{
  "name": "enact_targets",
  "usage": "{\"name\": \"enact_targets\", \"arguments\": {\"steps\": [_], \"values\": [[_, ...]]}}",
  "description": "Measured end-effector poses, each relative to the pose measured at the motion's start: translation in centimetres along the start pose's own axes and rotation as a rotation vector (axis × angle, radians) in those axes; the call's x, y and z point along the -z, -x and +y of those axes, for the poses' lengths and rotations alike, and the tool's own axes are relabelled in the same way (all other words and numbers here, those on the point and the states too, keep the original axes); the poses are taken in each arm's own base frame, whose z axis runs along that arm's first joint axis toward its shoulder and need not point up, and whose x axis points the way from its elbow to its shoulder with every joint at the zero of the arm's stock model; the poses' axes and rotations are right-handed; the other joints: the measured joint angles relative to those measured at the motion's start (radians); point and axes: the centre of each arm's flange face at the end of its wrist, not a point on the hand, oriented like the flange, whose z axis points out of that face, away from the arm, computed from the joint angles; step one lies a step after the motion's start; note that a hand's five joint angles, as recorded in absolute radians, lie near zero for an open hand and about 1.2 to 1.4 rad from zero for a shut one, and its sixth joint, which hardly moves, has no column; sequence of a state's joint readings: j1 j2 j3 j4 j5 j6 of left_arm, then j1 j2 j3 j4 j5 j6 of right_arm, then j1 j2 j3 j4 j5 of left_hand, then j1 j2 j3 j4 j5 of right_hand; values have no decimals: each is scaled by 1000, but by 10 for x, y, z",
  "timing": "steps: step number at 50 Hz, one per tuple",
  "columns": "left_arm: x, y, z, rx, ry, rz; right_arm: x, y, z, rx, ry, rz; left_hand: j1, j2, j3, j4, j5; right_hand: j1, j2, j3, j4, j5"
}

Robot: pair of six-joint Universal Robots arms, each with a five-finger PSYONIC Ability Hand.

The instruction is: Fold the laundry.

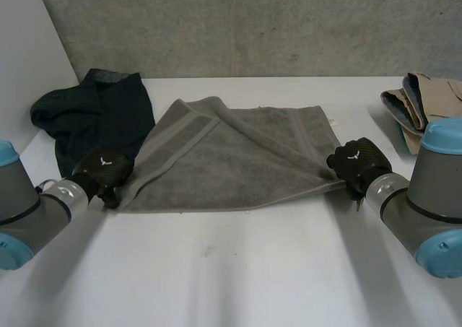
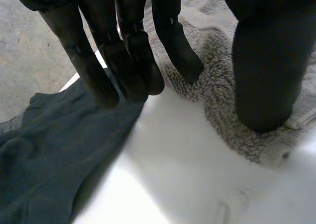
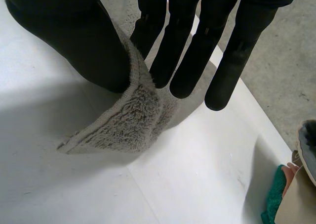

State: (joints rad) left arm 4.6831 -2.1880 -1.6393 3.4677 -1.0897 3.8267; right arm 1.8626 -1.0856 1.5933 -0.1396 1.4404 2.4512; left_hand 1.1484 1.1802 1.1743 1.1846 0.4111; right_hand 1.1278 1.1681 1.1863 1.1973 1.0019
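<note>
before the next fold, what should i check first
1. Right hand pinches the towel at its near right corner: ok.
2. Left hand holds the near left corner: not ok.
3. Towel lies flat: not ok, its far left corner is folded over.
4. Dark garment clear of the left hand: not ok, right beside it.
5. Beige clothes pile apart from towel: ok.

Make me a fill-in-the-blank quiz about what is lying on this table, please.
1. The grey terry towel lies on a ___ table.
2. The robot's right hand pinches the towel's near corner between its fingers and ___.
3. Beyond the left hand, a crumpled dark garment lies beside the ___.
Missing words: white, thumb, towel.
</note>
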Motion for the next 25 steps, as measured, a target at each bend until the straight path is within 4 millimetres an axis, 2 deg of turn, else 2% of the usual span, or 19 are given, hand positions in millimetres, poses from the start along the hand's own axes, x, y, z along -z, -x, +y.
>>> {"name": "enact_targets", "arguments": {"steps": [7,15,17,18,19,22,25], "values": [[-2,11,-13,2,10,-90,0,-2,-1,2,0,7,11,12,13,12,0,0,0,0,0,0],[18,35,-46,108,-20,-251,8,-11,-12,15,-15,36,11,12,13,12,0,0,0,0,0,0],[22,36,-49,145,-29,-254,10,-12,-14,17,-17,37,2,-6,-4,-7,116,0,0,0,0,0],[23,35,-50,157,-31,-251,11,-12,-15,17,-17,36,-100,-111,-107,-116,286,0,0,0,0,0],[24,35,-49,167,-31,-245,12,-12,-15,17,-17,35,-126,-143,-131,-141,303,0,0,0,0,0],[26,29,-45,194,-24,-207,13,-10,-15,19,-12,28,-499,-492,-481,-498,88,0,0,0,0,0],[27,21,-37,191,0,-156,12,-7,-12,19,-4,19,-612,-624,-616,-633,-42,0,0,0,0,0]]}}
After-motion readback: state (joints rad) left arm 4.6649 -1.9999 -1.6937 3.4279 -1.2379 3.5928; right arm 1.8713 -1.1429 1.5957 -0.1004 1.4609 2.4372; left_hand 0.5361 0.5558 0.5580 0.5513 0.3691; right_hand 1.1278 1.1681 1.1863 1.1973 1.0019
